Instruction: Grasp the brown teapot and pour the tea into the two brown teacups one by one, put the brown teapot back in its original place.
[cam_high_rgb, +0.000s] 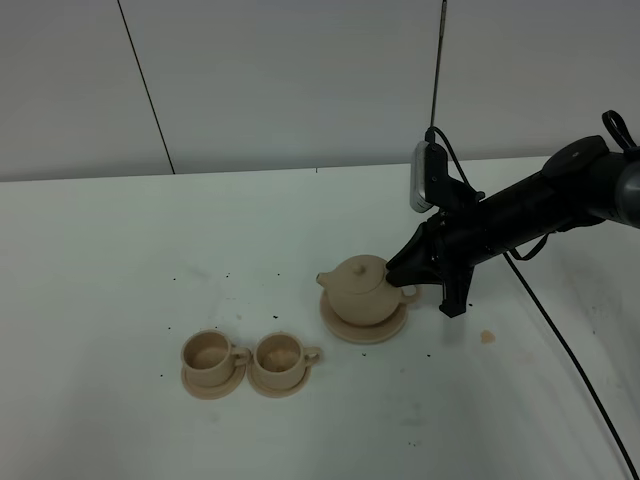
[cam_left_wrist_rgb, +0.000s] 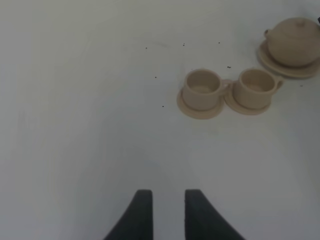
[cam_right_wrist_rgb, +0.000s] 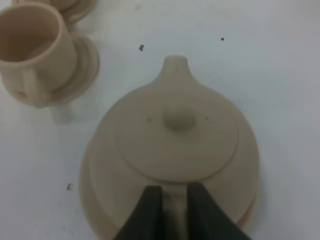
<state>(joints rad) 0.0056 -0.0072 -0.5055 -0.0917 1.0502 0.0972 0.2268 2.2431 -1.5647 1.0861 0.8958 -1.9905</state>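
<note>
The right claw (cam_right_wrist_rgb: 175, 192) is clenched on the loop handle (cam_right_wrist_rgb: 175, 210) of the brown teapot (cam_high_rgb: 362, 290), which sits on its big saucer (cam_high_rgb: 345, 328). The spout (cam_high_rgb: 326, 278) points away from this claw, toward the two brown teacups (cam_high_rgb: 210, 355) on the left. The left claw (cam_left_wrist_rgb: 164, 197) is well apart from the pot, a little open and empty.

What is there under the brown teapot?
A wide round beige saucer lies under the brown teapot. Only its rim shows around the pot. Its middle is covered, so anything else there cannot be seen.
</note>
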